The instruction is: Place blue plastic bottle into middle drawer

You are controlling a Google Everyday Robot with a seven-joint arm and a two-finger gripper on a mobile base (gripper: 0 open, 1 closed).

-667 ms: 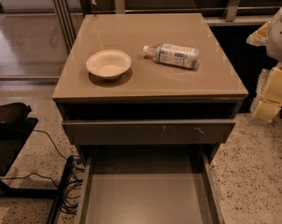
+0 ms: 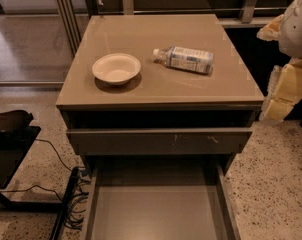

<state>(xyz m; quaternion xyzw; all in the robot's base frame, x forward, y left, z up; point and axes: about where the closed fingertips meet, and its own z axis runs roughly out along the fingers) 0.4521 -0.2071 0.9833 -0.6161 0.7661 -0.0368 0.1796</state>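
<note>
From the camera view, the blue plastic bottle (image 2: pixel 185 59) lies on its side on the cabinet top (image 2: pixel 141 34), right of a white bowl (image 2: pixel 116 68). The gripper (image 2: pixel 283 96) hangs well off to the bottle's right, past the cabinet's edge; it is released. The middle drawer (image 2: pixel 156 209) stands open below.

The flat taupe cabinet top (image 2: pixel 141 34) has a light sheen and carries 2 things. A white round bowl (image 2: pixel 116 68) stands upright on its left half, near the front. The blue plastic bottle (image 2: pixel 185 59) lies on its side to the right of the bowl, apart from it, with its white cap pointing toward the bowl. The gripper (image 2: pixel 283 96) hangs off the cabinet's right edge, beside the top and not over it.
</note>
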